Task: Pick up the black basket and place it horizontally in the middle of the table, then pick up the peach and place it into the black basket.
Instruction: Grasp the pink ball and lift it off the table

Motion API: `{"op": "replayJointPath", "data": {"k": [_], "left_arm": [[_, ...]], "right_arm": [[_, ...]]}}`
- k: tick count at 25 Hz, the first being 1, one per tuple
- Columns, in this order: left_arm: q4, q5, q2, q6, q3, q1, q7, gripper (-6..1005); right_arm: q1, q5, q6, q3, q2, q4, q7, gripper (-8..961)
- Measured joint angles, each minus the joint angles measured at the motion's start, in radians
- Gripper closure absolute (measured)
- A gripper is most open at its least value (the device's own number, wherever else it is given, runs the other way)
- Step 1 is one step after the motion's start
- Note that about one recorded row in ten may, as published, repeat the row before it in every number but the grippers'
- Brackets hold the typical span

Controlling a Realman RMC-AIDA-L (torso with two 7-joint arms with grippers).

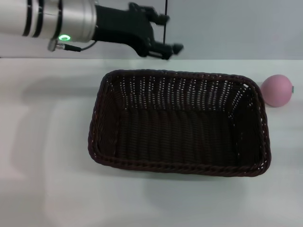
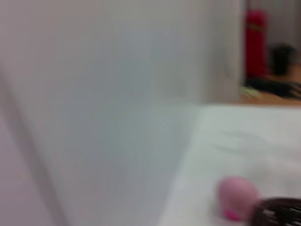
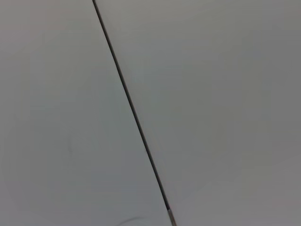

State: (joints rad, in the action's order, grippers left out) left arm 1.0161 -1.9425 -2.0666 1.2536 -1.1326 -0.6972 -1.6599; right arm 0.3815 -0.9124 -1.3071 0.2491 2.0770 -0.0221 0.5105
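Squarely mid-table, the black basket (image 1: 179, 122) lies lengthwise across the white table (image 1: 47, 189), holding nothing. Just beyond its far right corner sits the peach (image 1: 277, 90), apart from the rim. Above the far edge, the left hand (image 1: 163, 33) hovers, fingers apart, gripping nothing.

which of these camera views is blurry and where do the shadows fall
Head view: sharp; the basket casts a soft shadow on the table in front of it, and a fainter one lies under the left gripper. Left wrist view: out of focus throughout, the peach a pink smear. Right wrist view: only a plain grey surface crossed by a thin dark line.
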Motion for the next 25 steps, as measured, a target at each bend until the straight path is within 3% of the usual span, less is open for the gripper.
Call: {"op": "replayJointPath", "data": {"k": [2, 6, 8, 11, 12, 13, 20, 22, 23, 25], "left_arm": [[-0.012, 0.097, -0.001, -0.104, -0.008, 0.072, 0.023, 186], [-0.036, 0.203, -0.003, -0.185, -0.022, 0.132, 0.059, 186], [-0.090, 0.423, -0.003, -0.295, -0.053, 0.230, 0.161, 186], [-0.137, 0.571, -0.004, -0.322, -0.060, 0.284, 0.257, 186], [-0.191, 0.719, -0.005, -0.323, -0.061, 0.319, 0.352, 186], [-0.191, 0.719, -0.005, -0.323, -0.061, 0.319, 0.352, 186], [-0.418, 1.149, -0.006, -0.189, -0.062, 0.392, 0.671, 186], [-0.492, 1.242, -0.007, -0.142, -0.062, 0.395, 0.743, 186], [-0.542, 1.304, -0.007, -0.108, -0.062, 0.392, 0.801, 186], [-0.580, 1.342, -0.008, -0.087, -0.062, 0.388, 0.837, 186]], "right_arm": [[0.000, -0.005, 0.000, 0.000, 0.000, 0.000, 0.002, 244], [0.001, -0.020, -0.001, 0.012, 0.000, 0.000, 0.023, 245], [0.002, -0.039, -0.003, 0.030, -0.002, -0.010, 0.082, 246], [-0.003, -0.093, -0.004, 0.064, -0.004, -0.065, 0.244, 246], [-0.007, -0.125, -0.005, 0.080, -0.004, -0.097, 0.312, 247], [-0.011, -0.160, -0.006, 0.095, -0.005, -0.129, 0.373, 247], [-0.035, -0.567, -0.007, 0.152, -0.014, -0.490, 0.869, 248], [-0.021, -0.806, -0.037, 0.153, -0.032, -0.653, 1.101, 249], [-0.021, -0.806, -0.037, 0.153, -0.032, -0.653, 1.101, 249], [0.008, -1.021, -0.106, 0.154, -0.050, -0.791, 1.276, 249]]}}
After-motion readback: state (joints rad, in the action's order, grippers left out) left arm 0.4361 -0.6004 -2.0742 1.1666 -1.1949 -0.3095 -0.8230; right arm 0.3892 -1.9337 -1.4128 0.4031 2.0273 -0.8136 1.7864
